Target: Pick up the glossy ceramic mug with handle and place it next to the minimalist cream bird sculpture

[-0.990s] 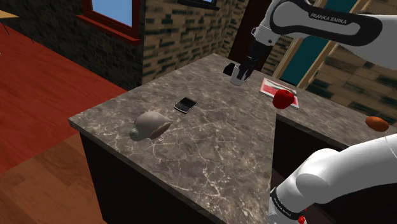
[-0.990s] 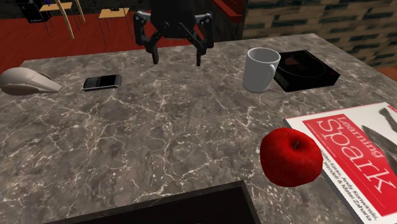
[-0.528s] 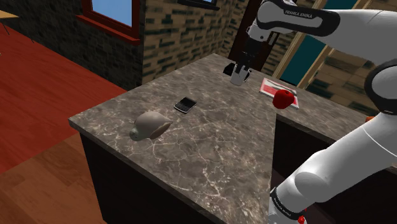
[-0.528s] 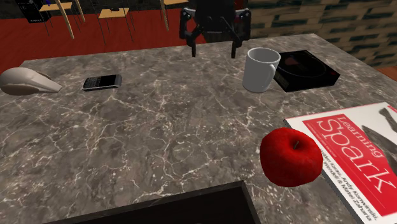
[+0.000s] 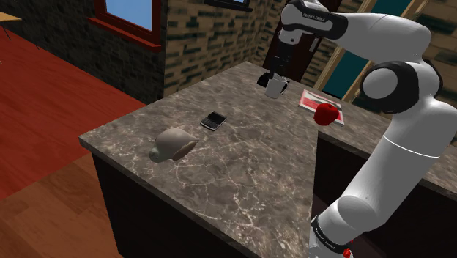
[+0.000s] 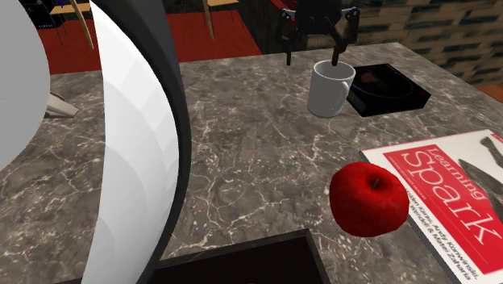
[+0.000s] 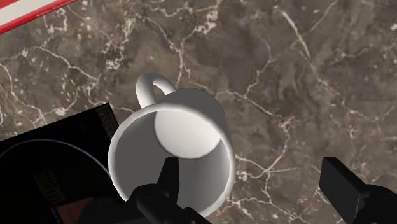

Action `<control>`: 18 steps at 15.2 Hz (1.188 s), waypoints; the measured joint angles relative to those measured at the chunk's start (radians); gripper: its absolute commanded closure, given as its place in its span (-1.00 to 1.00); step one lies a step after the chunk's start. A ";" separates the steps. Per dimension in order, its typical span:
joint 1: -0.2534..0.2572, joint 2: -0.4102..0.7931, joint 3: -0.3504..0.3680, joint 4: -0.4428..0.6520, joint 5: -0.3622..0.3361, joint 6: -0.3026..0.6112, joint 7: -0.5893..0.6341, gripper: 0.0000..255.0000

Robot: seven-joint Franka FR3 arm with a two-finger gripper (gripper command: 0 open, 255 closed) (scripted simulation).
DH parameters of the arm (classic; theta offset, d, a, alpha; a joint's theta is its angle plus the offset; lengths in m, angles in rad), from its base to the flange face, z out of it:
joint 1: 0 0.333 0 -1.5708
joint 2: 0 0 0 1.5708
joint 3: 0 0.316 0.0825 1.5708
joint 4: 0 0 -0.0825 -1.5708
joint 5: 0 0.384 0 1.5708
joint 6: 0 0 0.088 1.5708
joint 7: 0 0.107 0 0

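- The white mug (image 6: 329, 90) stands upright on the marble countertop (image 5: 249, 168), touching or just beside a flat black box (image 6: 387, 87). It is well apart from the pale bird sculpture (image 5: 172, 144) at the counter's other end.
- We judge the step in hand to be the approach for the pick-up, since nothing is grasped yet.
- The gripper (image 6: 313, 50) hangs over the mug with its fingers spread wide. In the wrist view one finger sits over the mug's mouth and the other over bare marble, so the mug's wall lies between them.
- Next, we think the hand must drop further so the two fingers straddle the rim. It should then close on that wall before lifting and keep clear of the handle, which points away towards the red book (image 6: 451, 194).
- Compared with a second ago, the gripper has crossed from beside the mug to right above it.
- The arm's white link (image 6: 121, 161) has swung across the second exterior view and now hides most of the sculpture.
- The mug, the red apple (image 6: 368, 198) and the book lie as they did.
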 measured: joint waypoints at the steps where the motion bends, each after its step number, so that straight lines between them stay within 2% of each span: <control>1: -0.004 0.011 -0.003 0.003 -0.001 0.005 -0.005 -1.00; 8: -0.006 0.012 -0.005 -0.084 -0.005 0.090 -0.004 -1.00; 14: -0.007 0.010 -0.005 -0.098 -0.005 0.103 -0.005 -1.00; 15: -0.007 0.010 -0.005 -0.098 -0.005 0.103 -0.005 1.00; 18: -0.007 0.010 -0.005 -0.099 -0.005 0.103 -0.005 1.00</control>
